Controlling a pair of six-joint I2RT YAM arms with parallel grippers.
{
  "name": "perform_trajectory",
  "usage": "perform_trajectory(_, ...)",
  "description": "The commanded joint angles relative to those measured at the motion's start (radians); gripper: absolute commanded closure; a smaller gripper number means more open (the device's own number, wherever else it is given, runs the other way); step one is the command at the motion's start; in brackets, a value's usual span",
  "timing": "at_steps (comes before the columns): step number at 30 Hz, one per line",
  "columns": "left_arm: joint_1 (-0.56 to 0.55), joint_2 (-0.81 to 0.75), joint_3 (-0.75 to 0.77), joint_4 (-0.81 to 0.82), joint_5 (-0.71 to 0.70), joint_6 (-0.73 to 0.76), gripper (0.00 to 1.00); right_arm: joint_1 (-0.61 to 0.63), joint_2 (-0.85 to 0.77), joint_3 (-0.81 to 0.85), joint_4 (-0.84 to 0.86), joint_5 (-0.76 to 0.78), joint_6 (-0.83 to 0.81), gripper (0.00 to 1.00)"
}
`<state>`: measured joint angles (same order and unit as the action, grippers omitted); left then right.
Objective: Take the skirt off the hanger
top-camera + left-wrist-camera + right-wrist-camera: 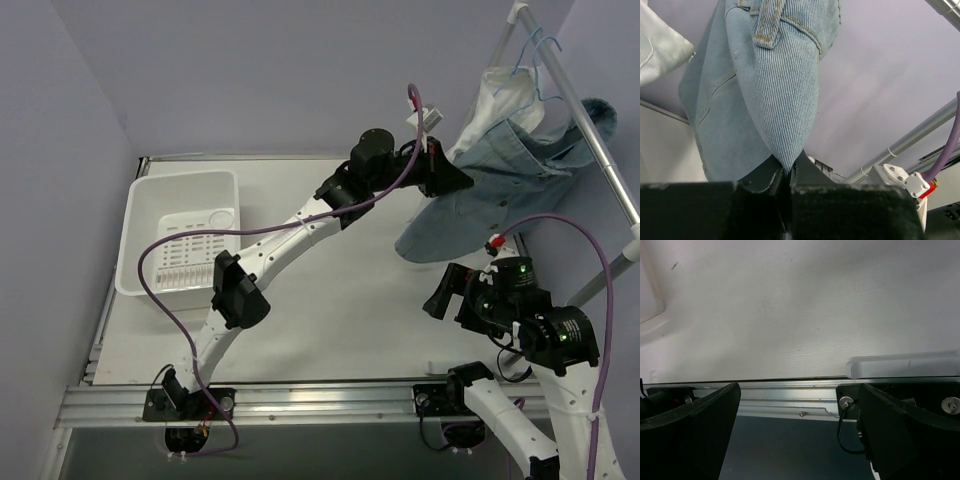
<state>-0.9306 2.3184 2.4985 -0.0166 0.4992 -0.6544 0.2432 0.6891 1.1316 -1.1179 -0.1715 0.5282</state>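
my left gripper (787,176) is clamped on a fold of the denim skirt (775,90) – it hangs off the rack rail (612,172) at the table's far right – my right gripper (800,440) gapes wide, empty, low over the table (790,315)

Robot test cell in a laboratory.
Bare lavender walls (250,70) enclose a white table (330,300); an aluminium rail (320,405) at its near edge carries two robot arms (285,245) trailing purple cables (560,216). The furnishings read as test props: a white plastic basket (128,245) on the table and a metal garment rail (590,130) at the right, a denim skirt (470,215) and a pale garment (497,100) hanging from it.
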Motion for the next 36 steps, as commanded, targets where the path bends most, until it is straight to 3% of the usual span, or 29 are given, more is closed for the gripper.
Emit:
perform_trajectory(1,0.006,-0.134,-0.030,0.207,0.048,-0.011,0.98,0.004,0.020,0.019,0.010,0.018,-0.017,0.00)
perform_trajectory(15,0.065,-0.445,-0.420,0.202,0.035,-0.020,0.98,0.004,0.016,0.013,0.021,0.004,-0.020,0.00)
perform_trajectory(22,0.090,-0.591,-0.539,0.080,0.058,-0.034,0.98,0.004,0.032,0.010,0.043,-0.025,-0.036,0.00)
perform_trajectory(27,0.125,-0.780,-0.746,0.018,0.042,-0.042,0.98,0.004,0.046,0.016,0.058,-0.043,-0.045,0.00)
perform_trajectory(36,0.173,-1.019,-0.943,-0.394,-0.042,0.015,0.98,0.004,0.099,0.060,0.105,-0.164,-0.100,0.00)
